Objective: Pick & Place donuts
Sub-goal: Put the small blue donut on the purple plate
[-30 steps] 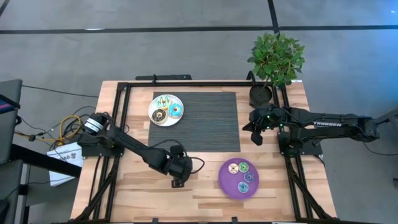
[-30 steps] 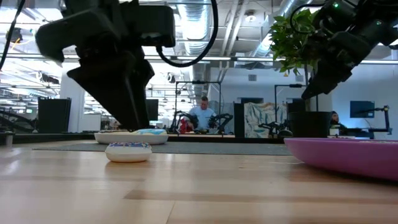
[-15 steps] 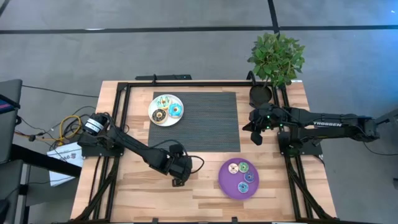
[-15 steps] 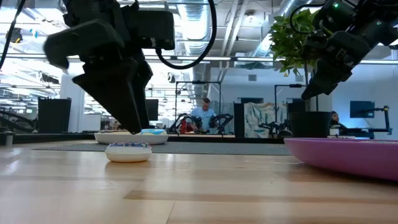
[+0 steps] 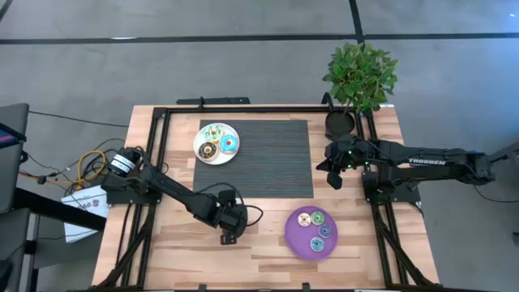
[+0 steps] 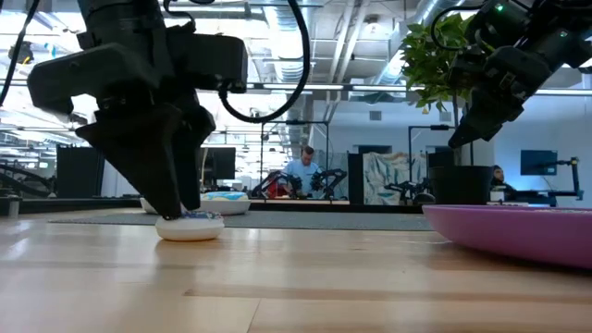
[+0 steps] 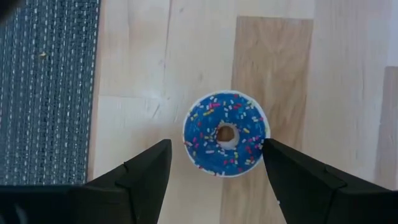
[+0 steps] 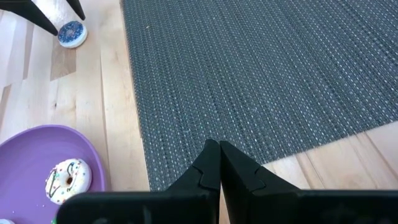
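A blue-iced donut with sprinkles [image 7: 225,134] lies flat on the bare wood near the table's front, also visible in the low view as the blue donut [image 6: 191,225]. My left gripper [image 7: 216,143] is open and points down over it, one finger on each side of the ring, low by the table [image 6: 178,205] [image 5: 229,236]. Three donuts sit on the white plate [image 5: 216,143]. Several more rest on the purple plate [image 5: 314,231]. My right gripper [image 5: 334,180] is shut and hangs above the mat's right edge [image 8: 217,149].
A dark woven mat [image 5: 268,158] covers the table's middle. A potted plant [image 5: 357,77] stands at the far right corner. The purple plate [image 6: 518,231] lies right of the left gripper, with bare wood between them. A black frame runs along the table's edges.
My left gripper has come down from just above the blue donut until its fingers straddle it at table height, shifting slightly toward the table's left. The donut has stayed in place.
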Robot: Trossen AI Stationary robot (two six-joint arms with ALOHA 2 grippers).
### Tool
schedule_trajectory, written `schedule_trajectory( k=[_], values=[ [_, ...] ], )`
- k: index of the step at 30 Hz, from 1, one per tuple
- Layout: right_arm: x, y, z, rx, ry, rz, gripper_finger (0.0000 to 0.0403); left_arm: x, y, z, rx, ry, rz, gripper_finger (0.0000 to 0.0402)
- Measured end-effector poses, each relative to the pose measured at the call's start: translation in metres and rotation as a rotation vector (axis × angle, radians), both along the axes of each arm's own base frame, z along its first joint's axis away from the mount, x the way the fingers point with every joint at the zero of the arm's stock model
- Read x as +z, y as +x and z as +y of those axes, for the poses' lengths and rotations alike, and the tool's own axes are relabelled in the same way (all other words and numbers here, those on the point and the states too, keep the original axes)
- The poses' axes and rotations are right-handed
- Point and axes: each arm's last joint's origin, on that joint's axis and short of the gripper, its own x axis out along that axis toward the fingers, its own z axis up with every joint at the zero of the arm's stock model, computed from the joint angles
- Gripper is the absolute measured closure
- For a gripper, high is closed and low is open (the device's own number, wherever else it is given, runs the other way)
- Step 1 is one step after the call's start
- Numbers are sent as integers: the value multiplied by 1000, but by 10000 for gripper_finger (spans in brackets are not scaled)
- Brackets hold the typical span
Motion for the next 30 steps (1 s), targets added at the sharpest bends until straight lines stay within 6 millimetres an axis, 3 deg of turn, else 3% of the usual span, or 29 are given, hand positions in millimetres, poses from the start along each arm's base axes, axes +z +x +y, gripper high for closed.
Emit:
schedule_trajectory(
  k=[4, 11, 30],
  values=[
    [0, 0, 0, 0, 0, 0, 403, -1, 0, 0, -46, 6, 13, 155],
    [0, 0, 0, -1, -1, -1, 403, -21, 7, -5, -60, -51, 63, 155],
    [0, 0, 0, -1, -1, 0, 403, -18, 12, -1, -17, 2, -12, 155]
  ],
)
